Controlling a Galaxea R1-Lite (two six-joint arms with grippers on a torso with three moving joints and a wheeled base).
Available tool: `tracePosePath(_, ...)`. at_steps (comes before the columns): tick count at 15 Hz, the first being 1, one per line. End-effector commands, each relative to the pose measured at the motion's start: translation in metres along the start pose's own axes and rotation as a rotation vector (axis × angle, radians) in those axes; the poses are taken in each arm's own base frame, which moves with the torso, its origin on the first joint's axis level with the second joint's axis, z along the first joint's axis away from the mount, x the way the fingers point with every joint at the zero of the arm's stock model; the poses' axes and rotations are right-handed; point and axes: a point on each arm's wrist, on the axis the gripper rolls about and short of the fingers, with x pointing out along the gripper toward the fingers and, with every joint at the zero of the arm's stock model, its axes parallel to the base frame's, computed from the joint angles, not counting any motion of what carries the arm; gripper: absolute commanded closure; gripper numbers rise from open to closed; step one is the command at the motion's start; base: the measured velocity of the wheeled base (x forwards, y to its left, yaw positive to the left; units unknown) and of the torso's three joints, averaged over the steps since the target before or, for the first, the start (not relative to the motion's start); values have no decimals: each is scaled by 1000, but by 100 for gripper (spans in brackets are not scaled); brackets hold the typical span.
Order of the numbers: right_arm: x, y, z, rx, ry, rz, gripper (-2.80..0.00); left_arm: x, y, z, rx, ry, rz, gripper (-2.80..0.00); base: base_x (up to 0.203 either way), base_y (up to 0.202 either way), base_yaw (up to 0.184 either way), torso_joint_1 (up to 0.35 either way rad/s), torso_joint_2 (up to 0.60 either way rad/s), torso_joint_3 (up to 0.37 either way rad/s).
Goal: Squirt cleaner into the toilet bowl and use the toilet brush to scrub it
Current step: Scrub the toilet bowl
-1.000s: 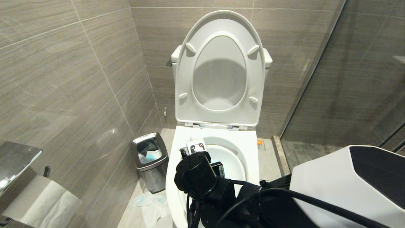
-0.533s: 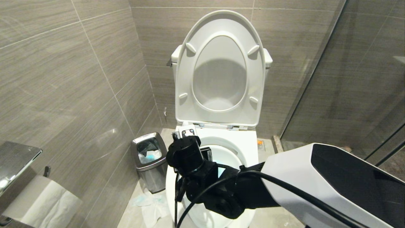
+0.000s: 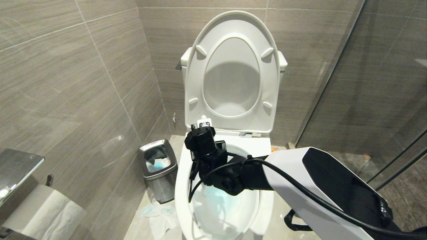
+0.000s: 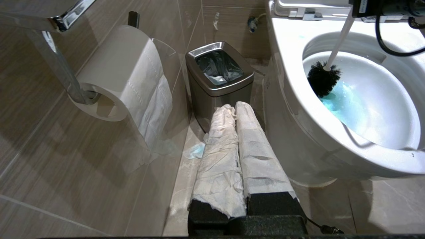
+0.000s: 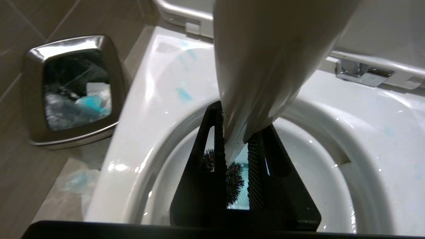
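Note:
The white toilet bowl [image 3: 181, 186] stands with seat and lid raised. Turquoise cleaner [image 4: 338, 99] tints its water, and pale blue smears [image 5: 183, 94] mark the rim. My right gripper [image 5: 239, 122] is shut on the white handle [image 5: 265, 59] of the toilet brush, pointing down over the back of the bowl near the hinges. The black bristle head [image 4: 322, 79] rests against the inner wall on the waste bin's side, at the waterline. My left gripper [image 4: 234, 107], its fingers wrapped in white paper, is shut and empty, low beside the bowl.
A steel waste bin [image 3: 157, 168] stands left of the bowl, with crumpled tissue [image 3: 160, 213] on the floor by it. A toilet paper roll [image 4: 126, 73] hangs on the left wall. A glass partition [image 3: 367, 83] closes the right side.
My right arm has swung from the front middle of the bowl back toward the hinges, carrying the brush. The blue-tinted water that it covered now shows.

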Motion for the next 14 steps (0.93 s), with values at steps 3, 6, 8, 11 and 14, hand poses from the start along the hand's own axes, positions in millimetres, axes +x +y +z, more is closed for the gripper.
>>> tracePosePath(3, 27, -19, -10, -14, 15, -54, 0, 0, 0, 0, -1, 1, 0, 0, 0, 0, 0, 0, 0, 0)
tracePosePath(6, 37, -36, -4, 1, 8, -93, 0, 0, 0, 0, 1, 1, 0, 0, 0, 0, 0, 0, 0, 0)
tracePosePath(8, 43, -51, 4, 13, 2, -125, 0, 0, 0, 0, -1, 1, 0, 0, 0, 0, 0, 0, 0, 0)
tracePosePath(11, 46, -73, 17, 7, 4, -166, 0, 0, 0, 0, -1, 1, 0, 0, 0, 0, 0, 0, 0, 0)
tracePosePath(14, 36, -86, 18, -15, 38, -174, 0, 0, 0, 0, 1, 1, 0, 0, 0, 0, 0, 0, 0, 0)
